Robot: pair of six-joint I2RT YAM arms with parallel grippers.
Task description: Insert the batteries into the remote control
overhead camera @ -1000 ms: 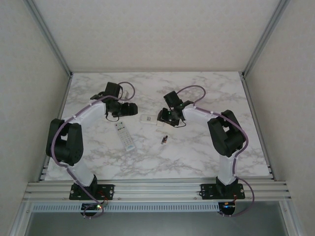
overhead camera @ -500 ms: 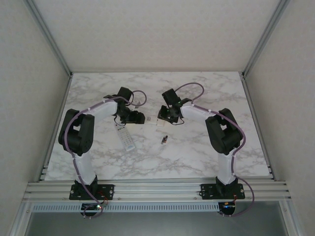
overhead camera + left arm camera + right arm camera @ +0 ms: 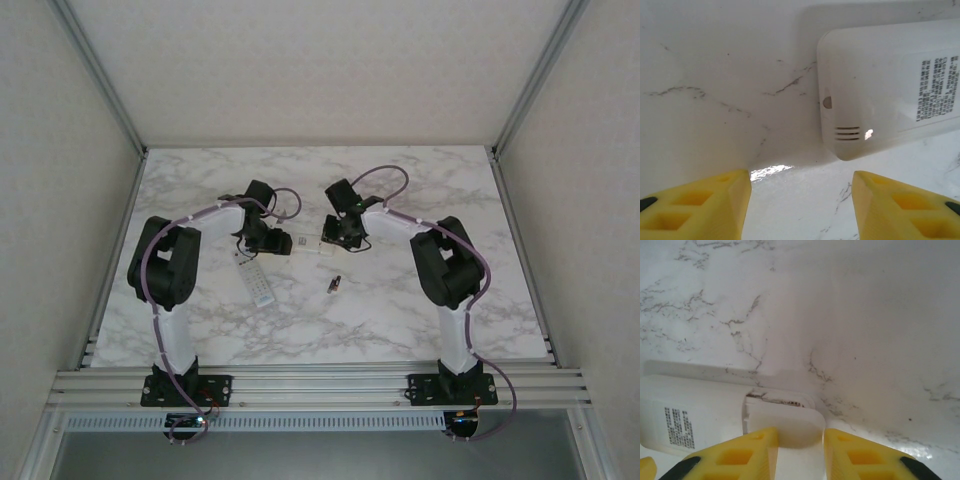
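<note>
A small white remote control [image 3: 303,243] lies label-up on the marble between my two grippers. In the left wrist view its rounded end [image 3: 875,85] lies just beyond my left gripper [image 3: 801,200], whose yellow fingers stand open over bare table. My right gripper [image 3: 800,435] is shut on the remote's white battery cover [image 3: 790,422], which is tilted up from the remote's body [image 3: 695,410] so a dark gap shows beneath it. A battery [image 3: 335,284], tiny and dark with a reddish end, lies on the table nearer the arm bases, apart from both grippers.
A second, longer white remote [image 3: 256,279] with buttons lies slantwise just near-left of my left gripper [image 3: 277,241]. Metal frame posts and grey walls bound the marble table [image 3: 450,190] on three sides. Open marble stretches to the right and front.
My left arm has swung right, up to the small remote's left end, with its jaws narrowing. My right gripper's jaws have closed in at the remote's right end.
</note>
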